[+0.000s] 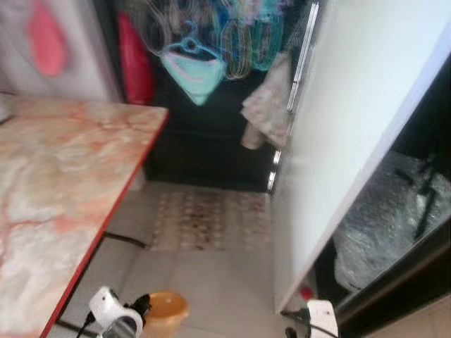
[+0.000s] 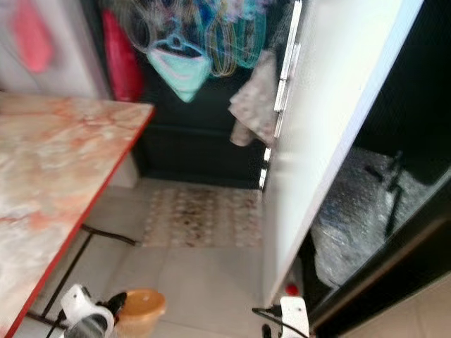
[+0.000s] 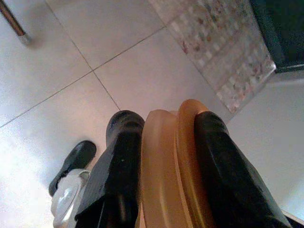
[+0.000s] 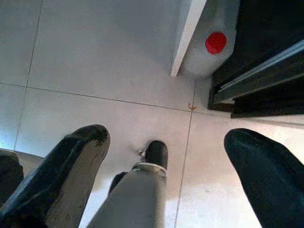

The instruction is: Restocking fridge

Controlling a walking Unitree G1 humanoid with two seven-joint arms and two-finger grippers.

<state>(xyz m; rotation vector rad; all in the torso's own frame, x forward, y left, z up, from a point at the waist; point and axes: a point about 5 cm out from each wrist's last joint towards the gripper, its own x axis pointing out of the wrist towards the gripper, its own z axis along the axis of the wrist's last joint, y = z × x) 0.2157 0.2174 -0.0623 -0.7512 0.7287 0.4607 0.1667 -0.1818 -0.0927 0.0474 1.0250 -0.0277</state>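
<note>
My left gripper (image 3: 164, 142) hangs low at my left side, pointing down at the tiled floor (image 3: 61, 61), fingers (image 3: 118, 161) clenched on the amber container (image 3: 168, 166); its rim sits edge-on between the two black pads. From the head, that container (image 1: 165, 310) shows near the bottom of the frame, just right of the marble-patterned table (image 1: 63, 183). My right gripper (image 4: 166, 161) also hangs low and points down, jaws spread wide with nothing between them but floor. The fridge (image 1: 394, 232) stands on my right with its white door (image 1: 345, 141) swung open toward me; the door's lower corner ends close above the floor near my right wrist. A pale jug with a red cap (image 4: 215, 42) sits at the foot of the fridge, just beside the door's edge. Inside the dark compartment lies a crinkled clear plastic bag (image 1: 394, 225). Between the table's red edge and the door runs a lane of bare tile, leading far to a patterned mat (image 1: 211, 218). Beyond it, hangers and cloths (image 1: 211, 49) hang against a dark backdrop, blurred.
</note>
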